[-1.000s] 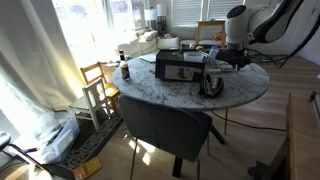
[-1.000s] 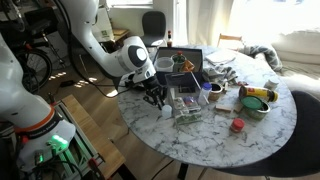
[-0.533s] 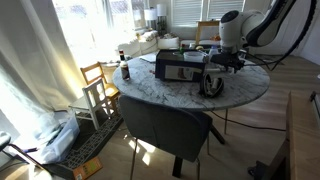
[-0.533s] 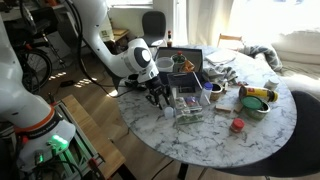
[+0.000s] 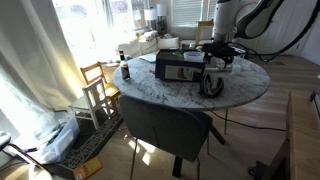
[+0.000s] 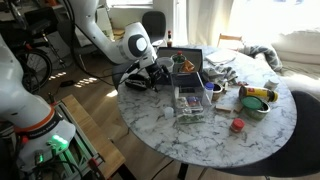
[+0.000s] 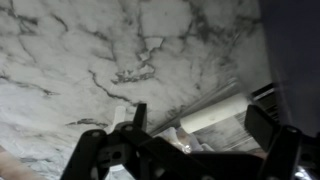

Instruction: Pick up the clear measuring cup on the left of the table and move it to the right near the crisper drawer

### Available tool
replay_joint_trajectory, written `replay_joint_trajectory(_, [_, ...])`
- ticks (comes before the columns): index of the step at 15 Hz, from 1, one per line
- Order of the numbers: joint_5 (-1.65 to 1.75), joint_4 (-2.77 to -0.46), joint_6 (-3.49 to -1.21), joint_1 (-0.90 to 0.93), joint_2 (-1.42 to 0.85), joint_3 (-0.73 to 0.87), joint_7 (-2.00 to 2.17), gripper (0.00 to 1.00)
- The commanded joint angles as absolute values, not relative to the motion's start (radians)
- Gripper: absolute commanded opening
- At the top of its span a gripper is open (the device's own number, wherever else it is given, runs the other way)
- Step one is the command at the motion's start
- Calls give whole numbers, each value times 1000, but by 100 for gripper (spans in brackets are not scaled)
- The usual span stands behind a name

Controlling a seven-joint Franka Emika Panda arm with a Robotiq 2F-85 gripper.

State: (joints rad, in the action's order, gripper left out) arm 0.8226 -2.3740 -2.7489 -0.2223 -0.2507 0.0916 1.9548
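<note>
The clear measuring cup (image 6: 185, 102) stands on the marble table (image 6: 215, 140) just in front of the crisper drawer (image 6: 186, 62), a clear plastic bin with a pale rim. My gripper (image 6: 148, 74) hangs above the tabletop, off to the side of the cup and apart from it. In the wrist view my gripper (image 7: 200, 125) is open, its dark fingers (image 7: 139, 116) spread wide over the veined table (image 7: 80, 50). A pale rim and a bit of clear plastic (image 7: 186, 141) lie below. In an exterior view the gripper (image 5: 218, 52) hovers beside the crisper drawer (image 5: 180, 66).
A round black-and-white object (image 5: 212, 83) stands near the table's front. A red lid (image 6: 237, 125), a green-and-yellow bowl (image 6: 256, 101) and small clutter lie on the table's far half. A dark chair (image 5: 165, 125) and a wooden chair (image 5: 98, 85) stand beside the table.
The jaws have gone from shut to wide open. The gripper has lifted off the cup and drawn back from it, leaving the cup standing by the drawer.
</note>
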Motion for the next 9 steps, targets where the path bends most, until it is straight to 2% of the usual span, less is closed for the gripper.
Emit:
replay_joint_trajectory(1, [656,-2462,-2778,-353,-157,-82,1688,100])
replay_joint_trajectory(4, [526,-2488,-2745,-477,-115,-244,1478,100])
replay_joint_trajectory(9, [360,-2411,-2740,-639,-99,-395,1129,100])
